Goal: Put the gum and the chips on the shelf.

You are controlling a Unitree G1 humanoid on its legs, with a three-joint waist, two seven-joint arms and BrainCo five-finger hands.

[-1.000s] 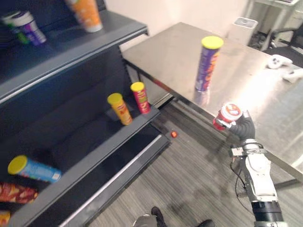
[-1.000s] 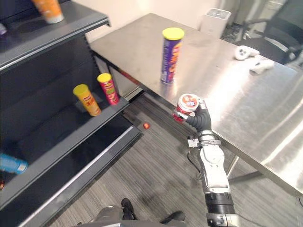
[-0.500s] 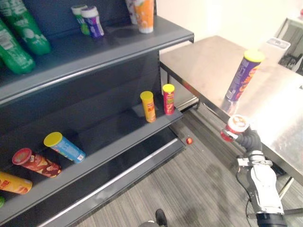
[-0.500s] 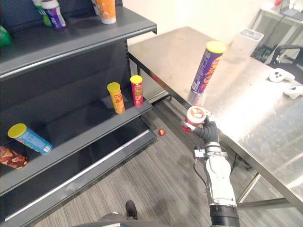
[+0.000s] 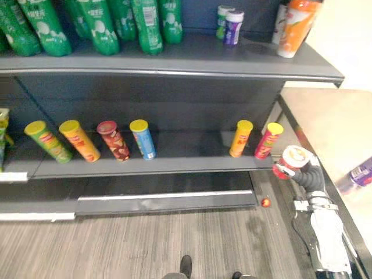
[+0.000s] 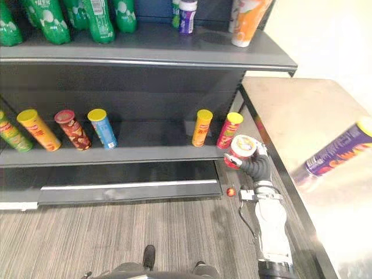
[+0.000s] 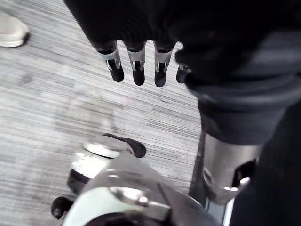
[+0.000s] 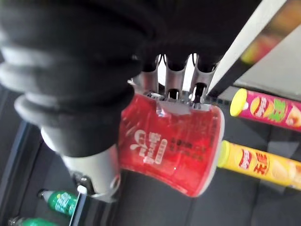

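My right hand [image 6: 259, 169] is shut on a red gum tub [image 6: 241, 150] with a white lid, fingers curled round its side [image 8: 174, 146]. I hold it in the air just off the right end of the dark shelf's middle board [image 5: 192, 164], beside a pink chips can [image 5: 267, 140]. The tall purple chips can [image 6: 337, 152] with a yellow lid stands on the steel table [image 6: 296, 110] to the right. My left hand [image 7: 137, 66] hangs over the striped floor with straight fingers, holding nothing.
Several chips cans [image 5: 142, 138] stand or lean along the middle board. Green bottles [image 5: 99, 26], two small tubs [image 5: 231, 24] and an orange bottle [image 5: 293, 26] fill the upper board. A small red ball [image 5: 265, 202] lies on the floor by the shelf's foot.
The camera has swung left from the table to face the shelf. My right hand keeps hold of the gum tub, now close to the middle board's right end.
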